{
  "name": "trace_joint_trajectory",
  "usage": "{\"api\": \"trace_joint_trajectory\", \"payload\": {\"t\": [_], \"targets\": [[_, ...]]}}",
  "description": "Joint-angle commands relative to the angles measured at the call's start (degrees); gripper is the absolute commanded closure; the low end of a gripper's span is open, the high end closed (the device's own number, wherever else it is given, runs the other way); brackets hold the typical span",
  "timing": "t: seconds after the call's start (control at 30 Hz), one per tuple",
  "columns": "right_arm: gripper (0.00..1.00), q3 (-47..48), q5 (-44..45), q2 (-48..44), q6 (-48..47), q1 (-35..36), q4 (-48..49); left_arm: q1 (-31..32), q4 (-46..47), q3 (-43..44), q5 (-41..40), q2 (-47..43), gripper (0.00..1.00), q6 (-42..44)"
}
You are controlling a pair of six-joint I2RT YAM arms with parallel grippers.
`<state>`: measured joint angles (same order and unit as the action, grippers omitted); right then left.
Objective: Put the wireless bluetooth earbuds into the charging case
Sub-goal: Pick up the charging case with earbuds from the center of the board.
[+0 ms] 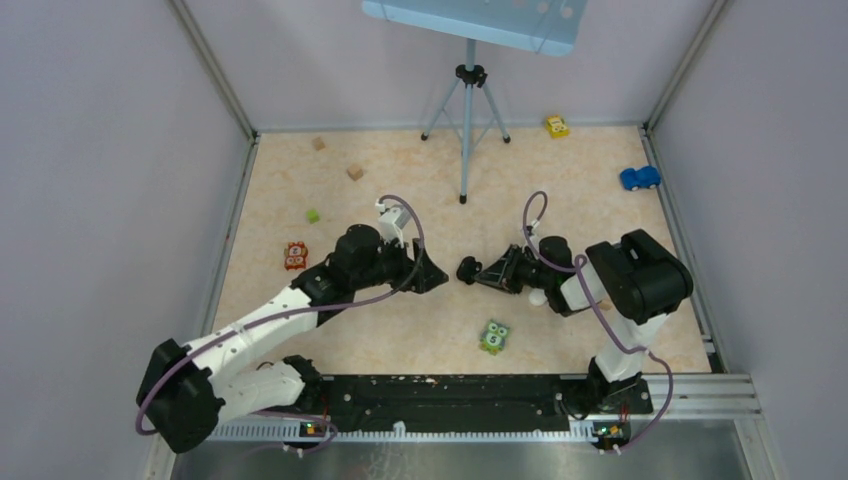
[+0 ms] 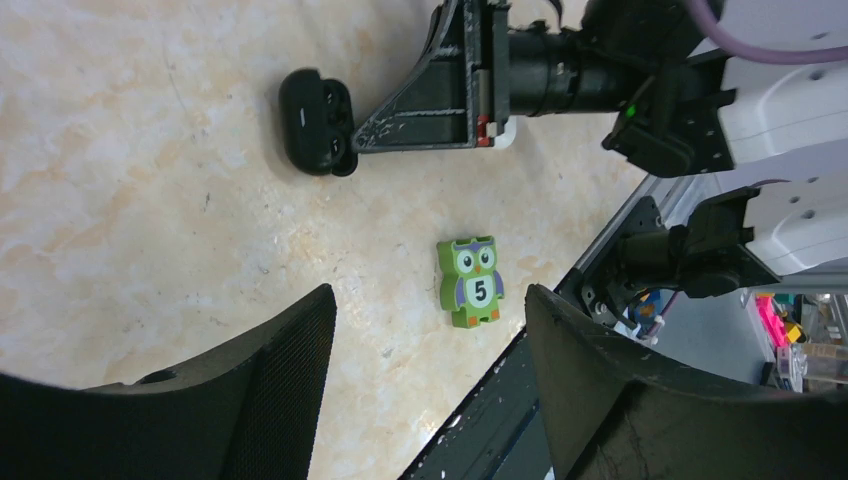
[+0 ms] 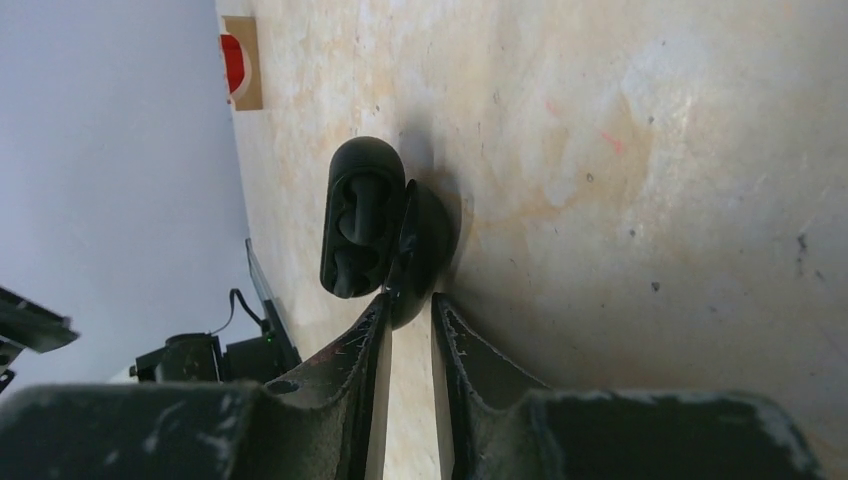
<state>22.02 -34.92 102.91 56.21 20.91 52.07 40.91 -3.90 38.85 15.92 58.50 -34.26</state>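
Right hand point(image 3: 410, 300) pinched the black charging case point(image 3: 360, 215) by its open lid, steadying it; left hand point(image 2: 430, 300) hung released, empty.

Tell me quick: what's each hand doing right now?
Left hand: open, holding nothing.
Right hand: closed on the edge of the open black case.

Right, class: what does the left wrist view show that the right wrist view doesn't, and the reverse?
Only left wrist: the green owl block, and the right gripper seen side-on. Only right wrist: the inside of the open black charging case, and a red-and-tan block near the wall. Both: that case, lying on the marbled table.
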Motion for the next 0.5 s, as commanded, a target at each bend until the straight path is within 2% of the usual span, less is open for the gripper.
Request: {"api": "trace_joint_trajectory", "payload": {"t": [0.0,0.2,0.3,0.47], "targets": [[0.81,-1.0,-0.7,-0.9,-1.3,0.6,3.0,-0.3,6.3,-0.7,3.3,5.9,0.26,-1.1],[0.82,-0.8,-1.1,1.3,-1.0,0.7,4.7,-0.2,11.3,-0.4,3.3,13.7,0.27,-1.6],[0.73,-0.6,-0.7,1.5,-1.0,0.7,4.4,-0.3,12.1,0.7,3.1,16.5,0.27,-0.9],[0.74,1.2,0.2,2.5,-0.9,0.7,3.4,-0.3,12.9,1.8,3.4,19.9,0.28,-0.3]]}}
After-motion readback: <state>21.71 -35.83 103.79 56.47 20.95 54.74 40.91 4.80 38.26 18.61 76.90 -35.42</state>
